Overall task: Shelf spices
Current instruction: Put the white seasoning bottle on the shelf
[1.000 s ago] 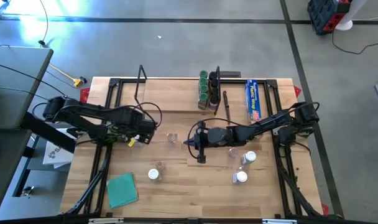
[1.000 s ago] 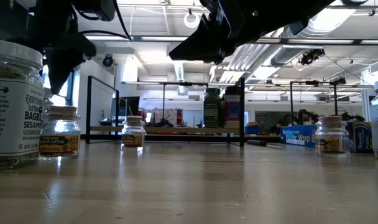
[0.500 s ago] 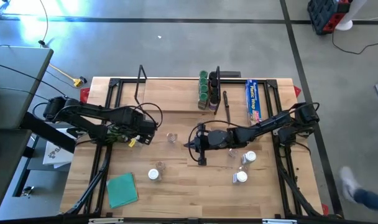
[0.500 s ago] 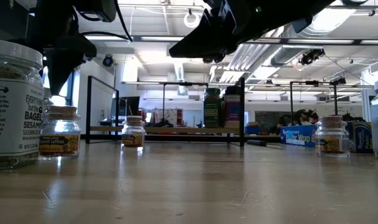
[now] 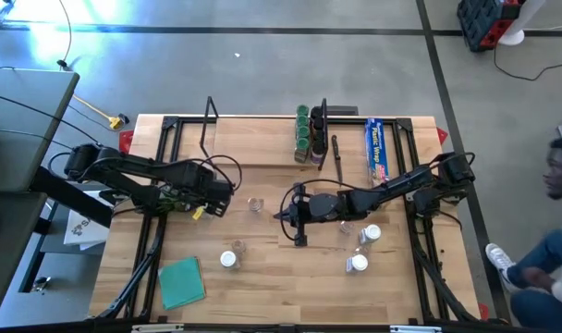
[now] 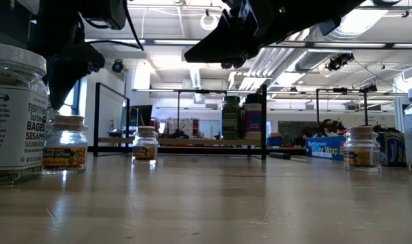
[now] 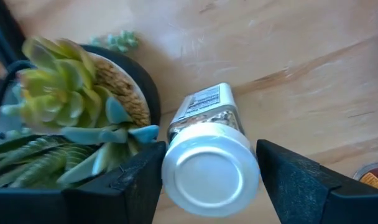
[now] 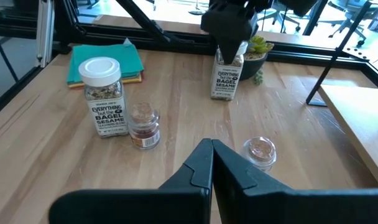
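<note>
The left wrist view shows the left gripper [image 7: 209,180] spread around a white-lidded jar [image 7: 209,169], one finger on each side, beside a plant pot [image 7: 124,93]. I cannot tell if the fingers touch it. The right gripper [image 8: 211,155] is pressed together, holding nothing, mid-table. The shelf [image 5: 262,139] sits at the far side, with jars [image 5: 303,132] at its right end.

Bright overhead lighting; arms silhouetted darkly in low view.
</note>
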You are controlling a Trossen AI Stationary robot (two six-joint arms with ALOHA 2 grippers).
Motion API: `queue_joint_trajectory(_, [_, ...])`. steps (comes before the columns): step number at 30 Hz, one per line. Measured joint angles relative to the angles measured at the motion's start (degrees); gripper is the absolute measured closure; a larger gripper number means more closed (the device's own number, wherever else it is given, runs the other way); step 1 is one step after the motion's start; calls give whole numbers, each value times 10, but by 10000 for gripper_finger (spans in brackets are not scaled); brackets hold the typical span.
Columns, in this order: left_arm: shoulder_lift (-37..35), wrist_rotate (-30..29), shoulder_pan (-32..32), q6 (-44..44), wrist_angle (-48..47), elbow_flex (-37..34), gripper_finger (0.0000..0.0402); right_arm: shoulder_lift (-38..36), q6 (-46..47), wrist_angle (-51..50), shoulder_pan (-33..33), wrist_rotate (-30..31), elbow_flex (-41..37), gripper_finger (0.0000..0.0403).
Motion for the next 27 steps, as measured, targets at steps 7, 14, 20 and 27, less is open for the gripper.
queue_joint_trajectory(7, [-1, 9, 0, 12, 13, -10, 174, 0, 0, 0, 0, 0, 0, 402])
queue_joint_trajectory(14, [-1, 8, 0, 79, 14, -8, 195, 0, -1, 0, 0, 0, 0, 402])
queue_joint_trajectory(20, [0, 6, 4, 218, 10, 41, 200, -1, -2, -7, 0, 0, 0, 402])
queue_joint_trajectory(27, [0, -2, 59, 424, 9, 154, 201, -64, 24, -115, 11, 41, 0, 402])
